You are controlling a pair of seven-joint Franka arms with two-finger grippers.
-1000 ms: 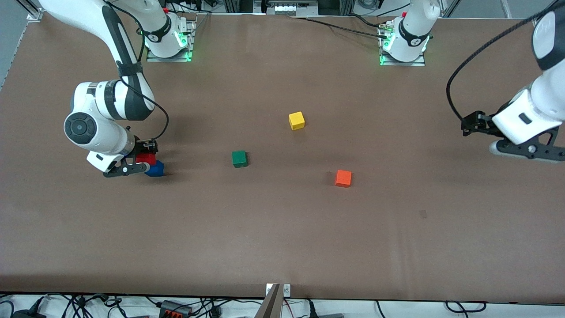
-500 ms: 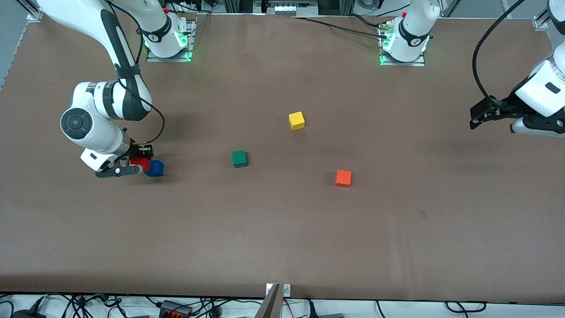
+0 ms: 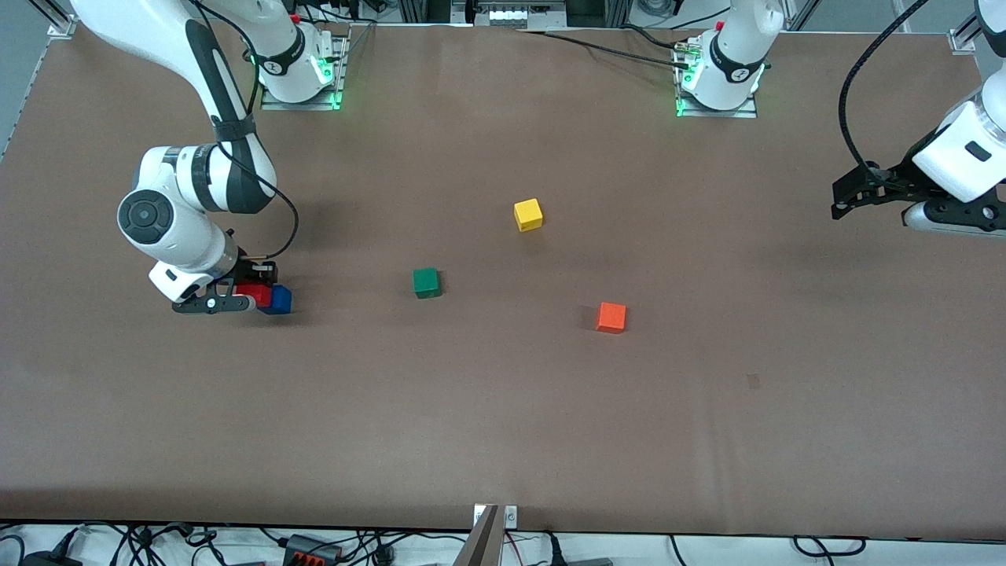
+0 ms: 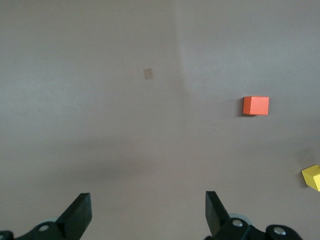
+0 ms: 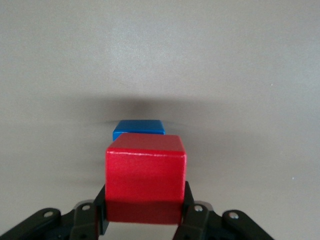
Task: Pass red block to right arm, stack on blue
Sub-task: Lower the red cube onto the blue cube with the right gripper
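My right gripper [image 3: 250,294] is shut on the red block [image 3: 256,295], its fingers pressed to two opposite sides. The grip shows close up in the right wrist view: gripper [image 5: 145,202], red block [image 5: 145,170]. The block hangs low, just beside the blue block [image 3: 279,299], toward the right arm's end of the table. Its edge overlaps the blue one, and I cannot tell whether they touch. In the right wrist view only the top of the blue block [image 5: 139,129] shows past the red one. My left gripper [image 3: 916,214] waits open and empty over the left arm's end; its jaws [image 4: 147,210] stand wide apart.
A green block [image 3: 426,282] sits mid-table. A yellow block [image 3: 528,215] lies farther from the front camera and an orange block [image 3: 611,317] nearer. The left wrist view shows the orange block [image 4: 256,105] and a corner of the yellow block [image 4: 312,176].
The right gripper has lowered with the red block and shifted slightly toward the right arm's end, beside the blue block. The left arm has barely moved.
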